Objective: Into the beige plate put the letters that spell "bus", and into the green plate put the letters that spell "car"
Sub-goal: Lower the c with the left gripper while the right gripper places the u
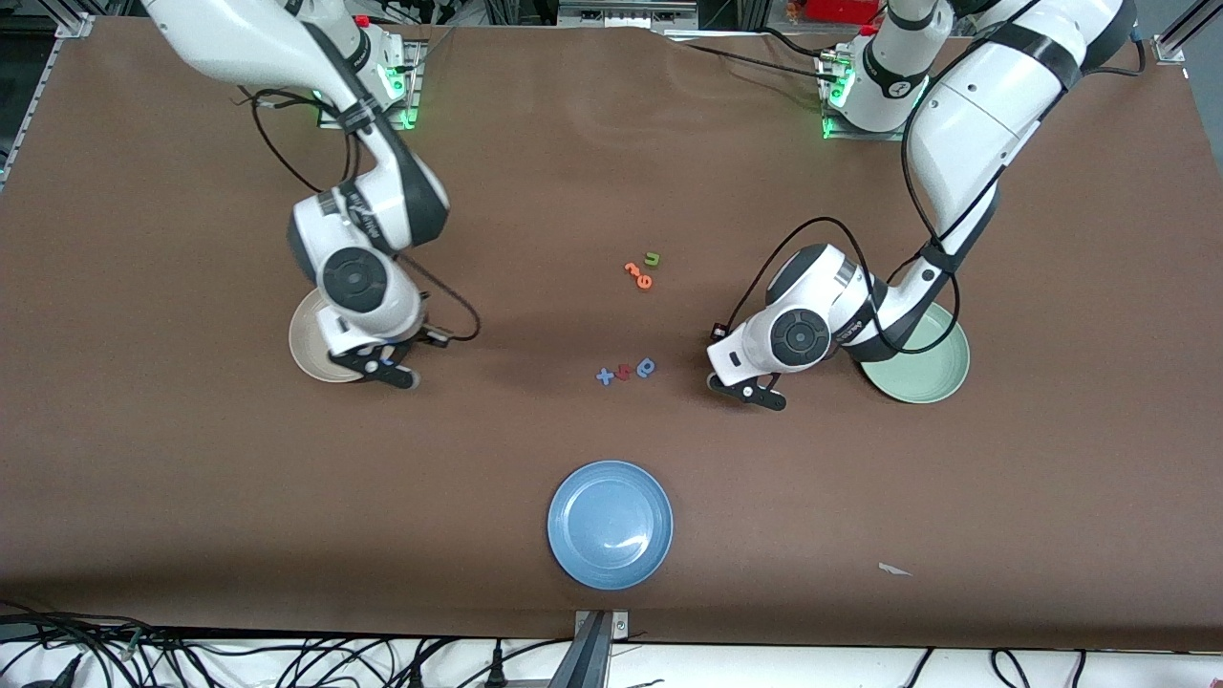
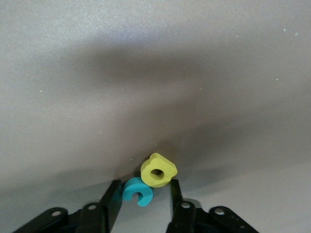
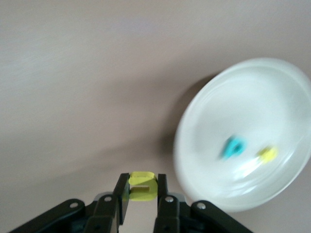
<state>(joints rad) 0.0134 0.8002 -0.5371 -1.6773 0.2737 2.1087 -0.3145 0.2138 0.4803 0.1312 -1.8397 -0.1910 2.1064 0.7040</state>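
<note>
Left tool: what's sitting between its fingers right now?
Left wrist view: a teal c and a yellow a, touching, lie between the left tool's fingers.

Robotics lab, two white arms bolted at one edge of a brown-covered table, green status lights at their bases, loose cables along the table's edge, aluminium framing, toy foam letters, plastic plates

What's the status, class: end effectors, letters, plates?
Right end effector shut on yellow letter beside beige plate. Left end effector around teal "c" and yellow "a".
</note>
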